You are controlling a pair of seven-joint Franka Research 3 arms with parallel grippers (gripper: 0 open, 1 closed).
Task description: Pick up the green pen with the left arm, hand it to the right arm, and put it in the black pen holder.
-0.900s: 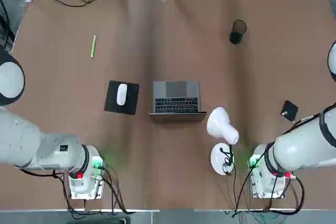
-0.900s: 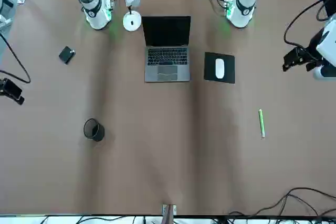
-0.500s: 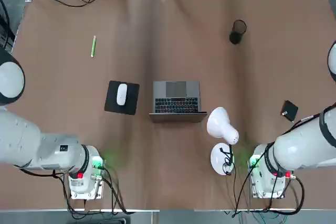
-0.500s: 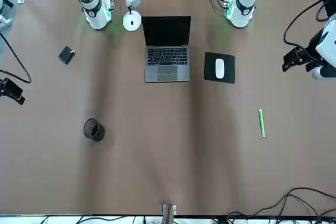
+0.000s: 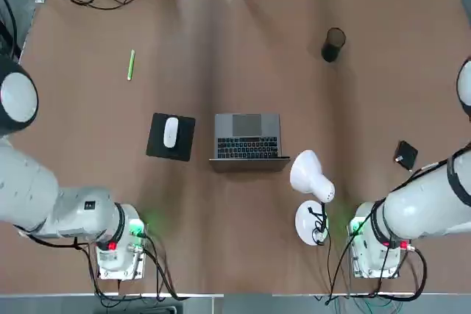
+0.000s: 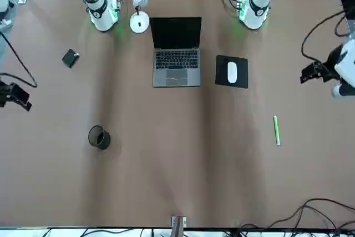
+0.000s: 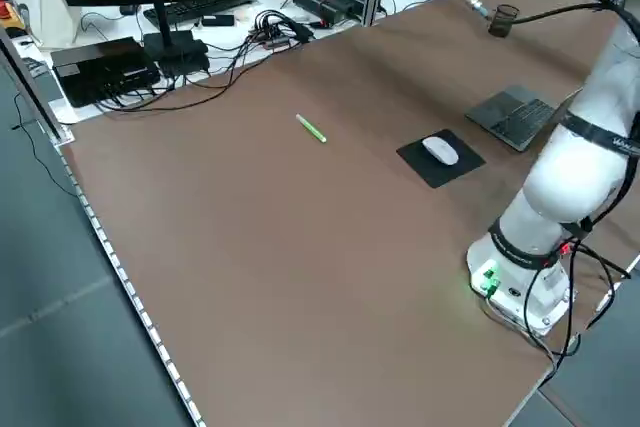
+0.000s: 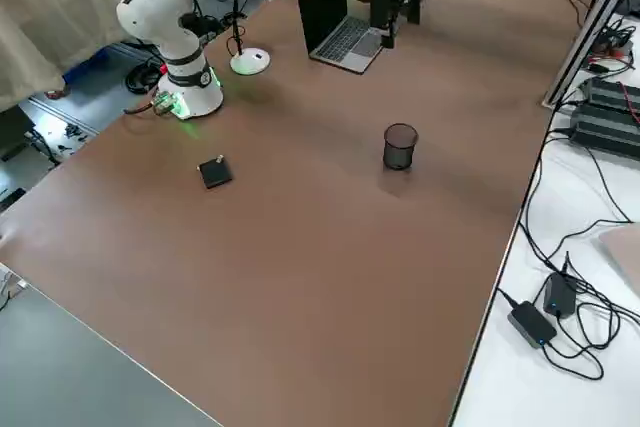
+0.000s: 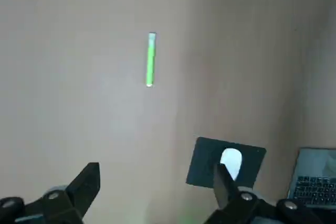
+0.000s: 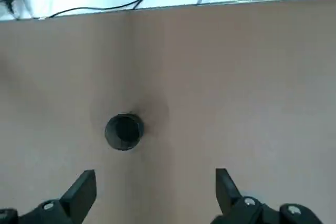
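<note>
So the laptop (image 5: 248, 137) is basically the middle of everything. Mouse pad (image 5: 158, 148) just left of it with the mouse (image 5: 171, 132) on top, green pen (image 5: 131, 65) farther out ahead-left, pen holder (image 5: 333, 45) ahead-right, desk lamp (image 5: 311, 176) right beside it on the near-right side.

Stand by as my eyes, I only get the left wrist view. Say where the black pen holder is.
Observer: The black pen holder stands on the right half of the table, farther from the arms' bases than the laptop.

Operator: Copy, it's outside my view. Report on the right claw.

Observer: The right claw is out at the table's right side, open, with nothing between its fingers.

Operator: Good. My own claw looks open and the pen is in sight. Place the claw on the table for me.

Observer: The left claw is out at the table's left side, nearer the arms' bases than the green pen.
</note>
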